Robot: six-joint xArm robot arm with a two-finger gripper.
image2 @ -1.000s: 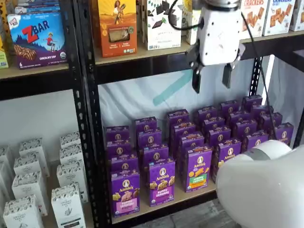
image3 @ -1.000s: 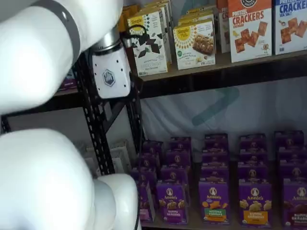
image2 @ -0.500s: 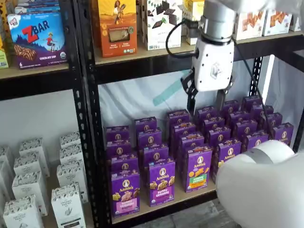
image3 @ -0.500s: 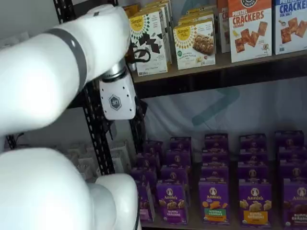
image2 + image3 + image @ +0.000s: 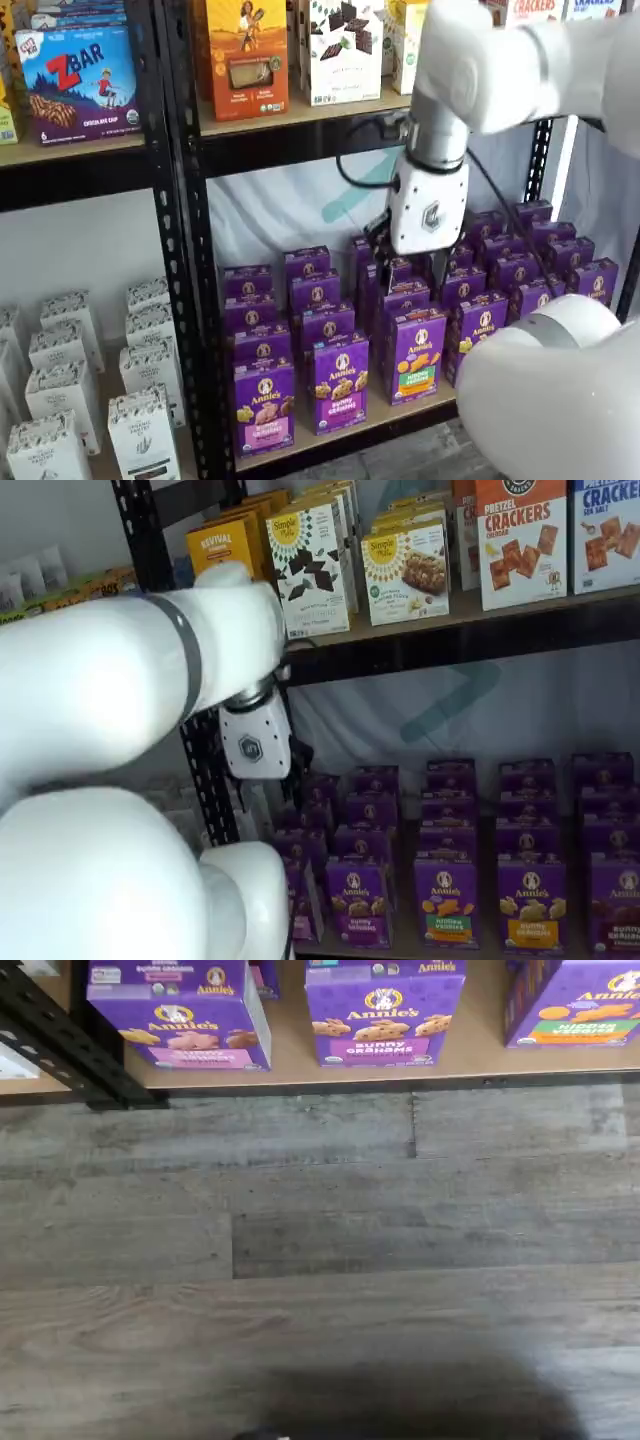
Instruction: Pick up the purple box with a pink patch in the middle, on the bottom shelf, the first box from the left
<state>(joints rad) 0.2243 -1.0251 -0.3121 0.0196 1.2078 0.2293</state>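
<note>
The purple box [image 5: 264,405] with the pink patch stands at the front left corner of the bottom shelf [image 5: 352,427]. In the wrist view the purple box [image 5: 180,1015] shows from above at the front edge of the tan shelf board [image 5: 485,1050], beside a black post. My gripper [image 5: 412,283] hangs in front of the rows of purple boxes, higher than that box and to its right. Its two black fingers stand apart, open, with nothing between them. In a shelf view the white gripper body [image 5: 255,742] shows, and my arm hides most of the box.
Right of the box stand a purple box with a purple-white patch [image 5: 342,385] and one with a green patch [image 5: 417,355], with several more rows behind. A black perforated post [image 5: 185,260] and white cartons [image 5: 60,380] lie left. Wood floor [image 5: 320,1260] lies below; my white arm link [image 5: 560,400] fills the lower right.
My gripper has come down from the height of the upper shelf to in front of the purple boxes, and a little to the left. Its fingers have stayed apart.
</note>
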